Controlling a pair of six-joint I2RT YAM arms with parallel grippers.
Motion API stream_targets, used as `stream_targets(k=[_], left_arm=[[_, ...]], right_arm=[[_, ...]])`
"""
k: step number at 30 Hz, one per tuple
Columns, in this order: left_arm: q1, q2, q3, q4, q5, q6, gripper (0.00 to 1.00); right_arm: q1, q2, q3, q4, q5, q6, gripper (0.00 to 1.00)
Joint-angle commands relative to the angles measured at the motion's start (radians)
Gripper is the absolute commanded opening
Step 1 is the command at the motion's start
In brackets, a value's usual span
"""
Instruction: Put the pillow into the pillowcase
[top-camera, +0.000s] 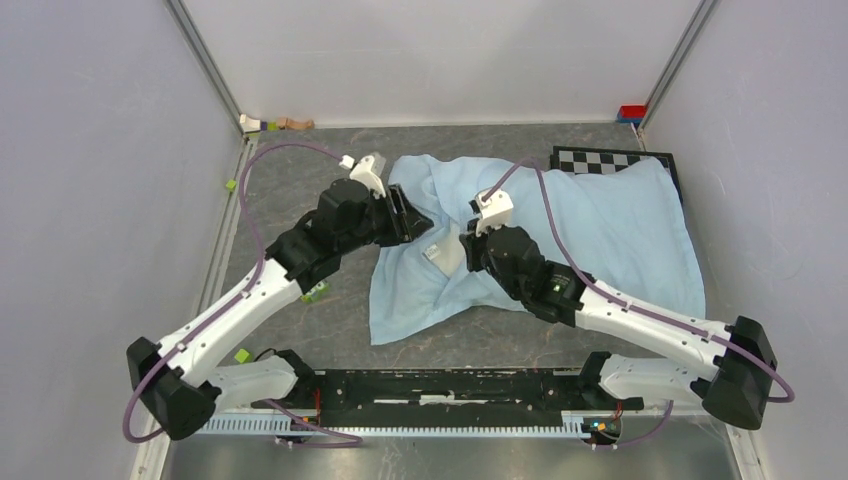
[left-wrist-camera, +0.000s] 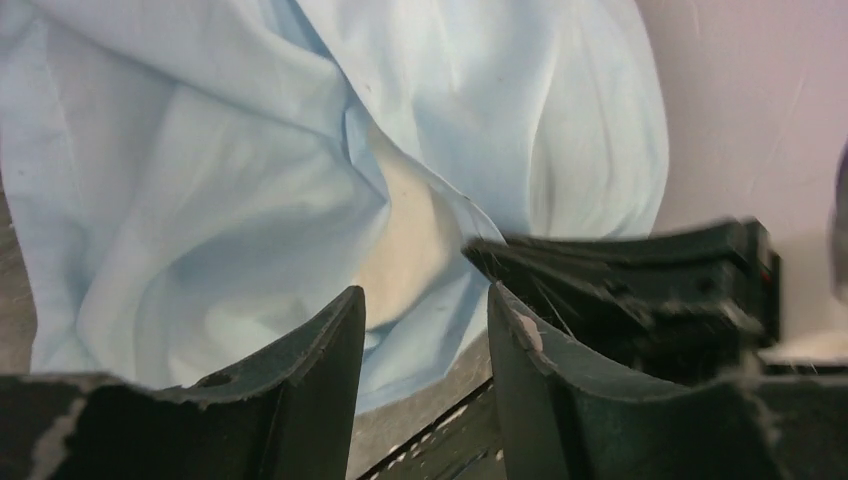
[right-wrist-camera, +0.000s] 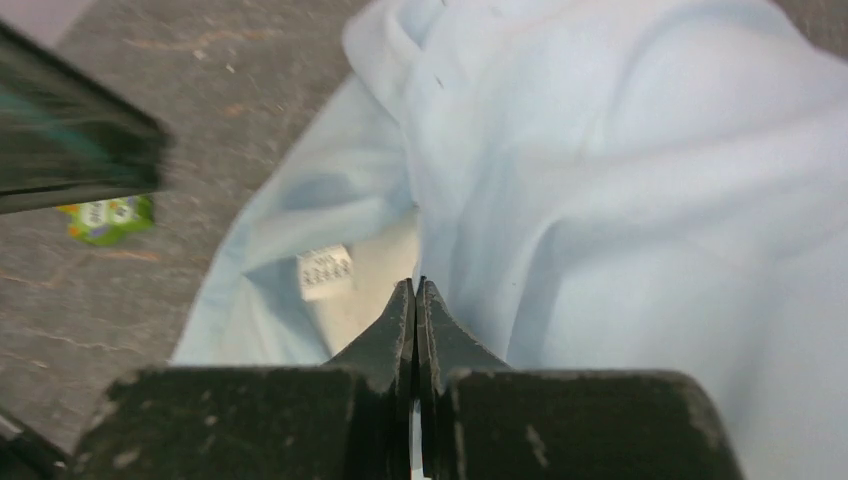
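Observation:
The light-blue pillowcase (top-camera: 600, 235) lies wrinkled across the table, bulging over the pillow (top-camera: 447, 258), of which only an off-white patch with a white tag shows at the left-hand opening. My right gripper (top-camera: 468, 238) is at that opening, shut on the pillowcase's edge (right-wrist-camera: 450, 200). In the right wrist view the pillow (right-wrist-camera: 375, 285) sits just left of the right gripper (right-wrist-camera: 416, 283). My left gripper (top-camera: 420, 222) hovers open beside the opening, nothing between its fingers (left-wrist-camera: 335, 340). In the left wrist view the left gripper (left-wrist-camera: 425, 320) faces the pillow (left-wrist-camera: 410, 240) and the pillowcase (left-wrist-camera: 200, 180).
A checkerboard (top-camera: 600, 160) lies partly under the pillowcase at the back right. Small green blocks (top-camera: 316, 292) (top-camera: 242, 354) (top-camera: 230, 185) lie on the left. Small toys (top-camera: 275, 124) sit in the back left corner, a red and blue block (top-camera: 631, 113) in the back right.

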Motion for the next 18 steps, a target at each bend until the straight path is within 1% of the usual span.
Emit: stream_targets(k=[1,3,5,7,11,14,15,16,17,18], left_arm=[[-0.127,-0.023,0.027,-0.195,-0.21,0.114,0.55],[-0.175,-0.005,0.022,-0.232,-0.29,0.123,0.56],[-0.205,0.02,0.005,-0.24,-0.343,0.121,0.61],[-0.235,0.051,-0.007,-0.225,-0.381,0.121,0.62],[-0.249,0.134,-0.004,-0.161,-0.435,0.125,0.62],[-0.249,0.194,0.033,-0.121,-0.471,0.168,0.57],[-0.249,0.222,0.066,-0.13,-0.482,0.185,0.51],[-0.249,0.241,0.096,-0.154,-0.485,0.202,0.42],[-0.25,0.245,0.125,-0.171,-0.483,0.215,0.26],[-0.256,0.234,0.145,-0.175,-0.475,0.227,0.12]], right_arm=[[-0.003,-0.051,-0.104,0.048,0.088,0.067,0.0],[-0.007,-0.07,-0.15,0.088,0.088,0.082,0.0],[-0.01,-0.076,-0.171,0.098,0.089,0.089,0.0],[-0.011,-0.078,-0.186,0.113,0.086,0.087,0.0],[-0.014,-0.067,-0.198,0.128,0.068,0.085,0.0],[-0.016,-0.062,-0.201,0.143,0.055,0.082,0.0],[-0.017,-0.061,-0.201,0.146,0.05,0.08,0.0],[-0.017,-0.056,-0.196,0.146,0.045,0.077,0.0],[-0.018,-0.052,-0.189,0.146,0.04,0.073,0.0],[-0.018,-0.048,-0.185,0.144,0.035,0.072,0.0]])
